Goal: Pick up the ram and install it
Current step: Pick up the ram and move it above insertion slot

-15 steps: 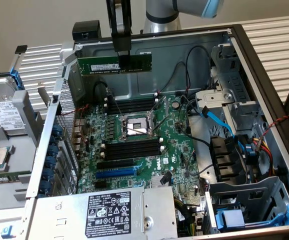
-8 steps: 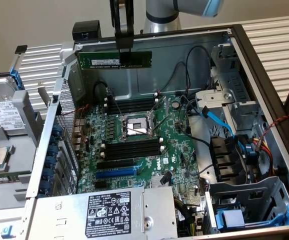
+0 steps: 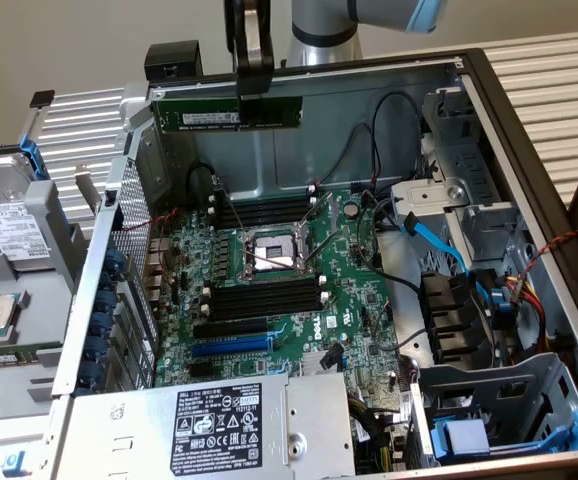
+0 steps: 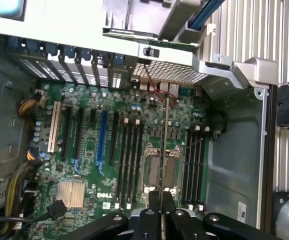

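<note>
Ram (image 3: 227, 112), flat green stick, in gripper (image 3: 253, 100)

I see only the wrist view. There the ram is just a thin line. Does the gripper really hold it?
Observer: Yes. In the exterior view the gripper clamps the ram at its upper edge.
Operator: Is it in a slot?
Observer: No. It hangs well above the slots, about level with the case's rim.
Operator: Is it tilted?
Observer: It is nearly level, with its long side along the back wall.
</note>
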Controlling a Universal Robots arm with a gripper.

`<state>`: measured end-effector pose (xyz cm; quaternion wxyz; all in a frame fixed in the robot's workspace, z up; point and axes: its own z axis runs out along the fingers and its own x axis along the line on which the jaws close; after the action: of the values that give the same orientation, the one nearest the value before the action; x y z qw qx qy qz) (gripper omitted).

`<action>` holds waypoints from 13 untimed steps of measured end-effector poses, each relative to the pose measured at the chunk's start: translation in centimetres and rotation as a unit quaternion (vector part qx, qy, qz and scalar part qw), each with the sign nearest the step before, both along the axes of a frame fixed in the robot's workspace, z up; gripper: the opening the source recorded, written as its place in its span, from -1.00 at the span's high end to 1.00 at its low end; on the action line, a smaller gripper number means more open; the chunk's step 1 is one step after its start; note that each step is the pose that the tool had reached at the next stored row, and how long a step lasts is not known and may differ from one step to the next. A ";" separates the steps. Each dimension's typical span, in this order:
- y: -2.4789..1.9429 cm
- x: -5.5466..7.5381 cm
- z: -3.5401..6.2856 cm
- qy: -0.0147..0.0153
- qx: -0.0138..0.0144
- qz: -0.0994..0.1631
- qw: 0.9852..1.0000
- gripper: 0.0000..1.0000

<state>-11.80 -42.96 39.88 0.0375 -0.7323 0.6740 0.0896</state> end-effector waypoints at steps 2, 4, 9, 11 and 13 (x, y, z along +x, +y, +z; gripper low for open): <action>0.00 0.2 -0.05 0.000 0.000 0.010 1.000 0.73; 0.00 0.3 -0.16 0.000 0.000 0.015 1.000 0.73; 0.00 0.3 -0.35 -0.010 -0.007 0.017 1.000 0.73; 0.00 0.3 -0.40 -0.015 -0.014 0.017 1.000 0.73; 0.00 0.3 -0.46 -0.020 -0.021 0.017 0.999 0.73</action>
<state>-11.50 -42.96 39.42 0.0341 -0.7457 0.6626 0.0616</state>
